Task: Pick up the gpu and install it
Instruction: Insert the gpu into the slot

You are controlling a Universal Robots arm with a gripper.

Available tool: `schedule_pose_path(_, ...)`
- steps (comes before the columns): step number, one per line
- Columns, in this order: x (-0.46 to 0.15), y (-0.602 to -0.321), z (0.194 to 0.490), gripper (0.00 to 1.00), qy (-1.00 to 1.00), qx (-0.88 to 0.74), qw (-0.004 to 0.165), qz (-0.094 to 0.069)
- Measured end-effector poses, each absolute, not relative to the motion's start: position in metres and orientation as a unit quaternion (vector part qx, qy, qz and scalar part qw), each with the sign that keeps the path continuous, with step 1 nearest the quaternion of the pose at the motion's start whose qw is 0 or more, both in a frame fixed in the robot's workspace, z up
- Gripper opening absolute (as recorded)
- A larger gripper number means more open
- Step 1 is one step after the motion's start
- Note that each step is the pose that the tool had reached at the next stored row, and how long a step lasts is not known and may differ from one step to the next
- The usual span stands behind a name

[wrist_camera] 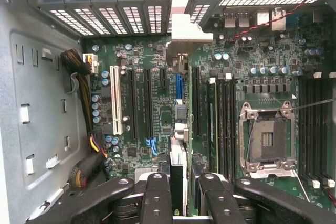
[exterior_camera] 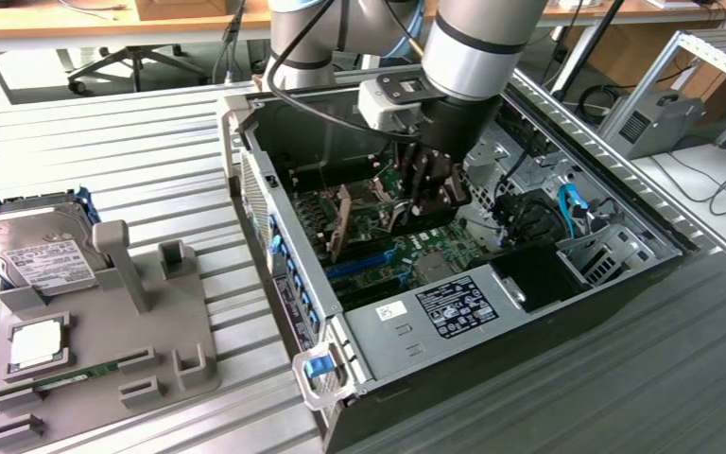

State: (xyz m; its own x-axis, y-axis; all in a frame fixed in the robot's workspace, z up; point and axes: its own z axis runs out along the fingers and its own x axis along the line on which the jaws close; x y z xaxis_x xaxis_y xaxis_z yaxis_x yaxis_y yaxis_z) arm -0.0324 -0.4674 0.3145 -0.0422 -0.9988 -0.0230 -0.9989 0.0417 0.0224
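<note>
The gpu (wrist_camera: 177,179) sits edge-on between the fingers of your claw (wrist_camera: 186,200), which is closed on it, inside the open computer case (exterior_camera: 245,151). Its long axis runs away from the claw, parallel to the expansion slots, and its silver bracket (wrist_camera: 184,30) reaches the case's rear wall. By my judgement the card hangs just above the motherboard (wrist_camera: 157,51), in line with the long blue slot (wrist_camera: 178,85) and not yet seated. On writing, going from the exterior view's left: the hard drive (exterior_camera: 38,251) in the grey holder (exterior_camera: 148,322) on the worktop (exterior_camera: 111,142) carries a white label, too small to read. The dark sticker (exterior_camera: 456,307) on the case's metal cover is no clearer.
</note>
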Motion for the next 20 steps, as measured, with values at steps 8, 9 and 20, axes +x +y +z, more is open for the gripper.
schedule_pose_path(8, -0.0344, -0.4684, 0.3144, 0.26, 0.722, -0.692, 0.001, 0.016)
schedule_pose_path(9, -0.0346, -0.4686, 0.3144, 0.26, 0.722, -0.692, 0.001, 0.016)
schedule_pose_path(20, -0.0379, -0.4701, 0.3142, 0.26, 0.722, -0.692, 0.001, 0.016)
